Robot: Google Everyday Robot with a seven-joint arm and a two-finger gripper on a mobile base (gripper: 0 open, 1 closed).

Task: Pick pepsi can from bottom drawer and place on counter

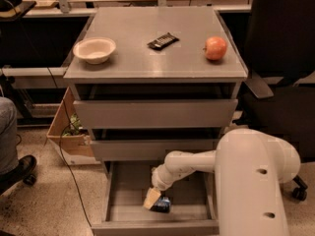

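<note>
The pepsi can (163, 204) lies dark blue on the floor of the open bottom drawer (123, 215), near its front middle. My gripper (152, 199) reaches down into the drawer from the right on a white arm. Its tan tip is right against the can's left side. The counter (147, 63) is the grey top of the cabinet, well above the gripper.
On the counter stand a white bowl (94, 49) at the left, a flat black snack bar (162, 41) in the middle and a red apple (215, 48) at the right. The two upper drawers (155, 113) are nearly shut. A cardboard box (66, 132) stands left; a black chair (280, 82) stands right.
</note>
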